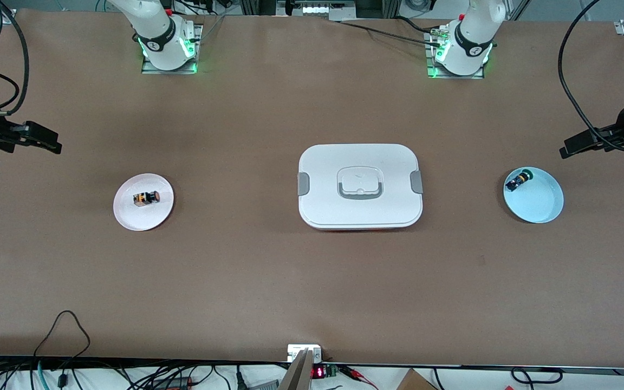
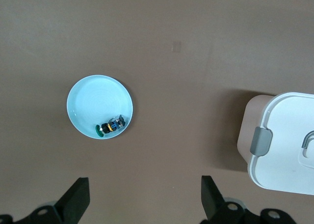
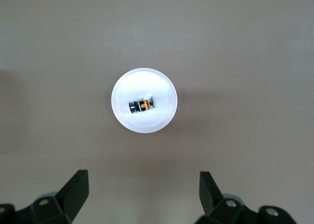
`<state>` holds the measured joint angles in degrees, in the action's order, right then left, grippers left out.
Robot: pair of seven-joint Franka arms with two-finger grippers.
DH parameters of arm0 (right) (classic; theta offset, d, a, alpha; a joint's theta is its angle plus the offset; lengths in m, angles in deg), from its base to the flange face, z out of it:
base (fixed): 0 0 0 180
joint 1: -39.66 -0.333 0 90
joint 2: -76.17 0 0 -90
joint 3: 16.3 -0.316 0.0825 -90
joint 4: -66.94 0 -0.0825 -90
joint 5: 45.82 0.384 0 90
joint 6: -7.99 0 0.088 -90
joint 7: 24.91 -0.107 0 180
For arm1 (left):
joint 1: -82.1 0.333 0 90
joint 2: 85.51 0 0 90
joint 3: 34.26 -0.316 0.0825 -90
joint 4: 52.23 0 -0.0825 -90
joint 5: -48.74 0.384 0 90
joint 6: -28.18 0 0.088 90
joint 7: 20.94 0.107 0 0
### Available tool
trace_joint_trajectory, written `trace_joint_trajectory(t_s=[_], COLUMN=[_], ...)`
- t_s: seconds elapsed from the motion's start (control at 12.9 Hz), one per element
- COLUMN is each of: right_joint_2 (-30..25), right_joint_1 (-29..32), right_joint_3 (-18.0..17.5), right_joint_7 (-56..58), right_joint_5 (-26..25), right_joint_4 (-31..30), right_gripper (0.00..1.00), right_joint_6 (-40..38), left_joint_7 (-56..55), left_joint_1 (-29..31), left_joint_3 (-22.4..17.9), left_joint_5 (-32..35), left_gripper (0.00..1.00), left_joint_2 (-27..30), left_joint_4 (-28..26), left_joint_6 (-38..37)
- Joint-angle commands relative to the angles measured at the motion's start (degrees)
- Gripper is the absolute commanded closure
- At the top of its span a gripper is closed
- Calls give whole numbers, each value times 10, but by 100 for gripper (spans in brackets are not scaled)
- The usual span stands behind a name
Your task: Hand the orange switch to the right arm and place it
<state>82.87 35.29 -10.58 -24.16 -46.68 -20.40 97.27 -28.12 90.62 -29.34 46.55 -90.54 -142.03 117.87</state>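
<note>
Where arms exit, both cut off.

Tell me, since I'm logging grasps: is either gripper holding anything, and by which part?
Nothing is held. The left gripper and right gripper are open; the orange switch lies on its plate.

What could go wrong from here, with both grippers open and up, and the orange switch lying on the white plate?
1. The orange switch is tiny on its white plate; the fingers could nudge it or the plate rather than pinch it.
2. A similar green-capped part lies in the blue plate under the left gripper, so the wrong part could get picked.
3. The right gripper hangs over the switch, yet a handover over the white box could drop it.
</note>
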Motion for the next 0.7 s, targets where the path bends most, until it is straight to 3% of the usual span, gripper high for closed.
trace_joint_trajectory(t_s=[0.0,0.62], right_joint_2=[-13,-10], right_joint_1=[9,7], right_joint_3=[-8,-10], right_joint_7=[7,1], right_joint_5=[9,9], right_joint_4=[-2,0], right_gripper=[0,0], right_joint_6=[-9,-5], left_joint_7=[-3,-3], left_joint_1=[-2,-2], left_joint_3=[-2,-2], left_joint_5=[7,6], left_gripper=[0,0], left_joint_2=[6,5], left_joint_4=[3,3], left_joint_6=[-4,-5])
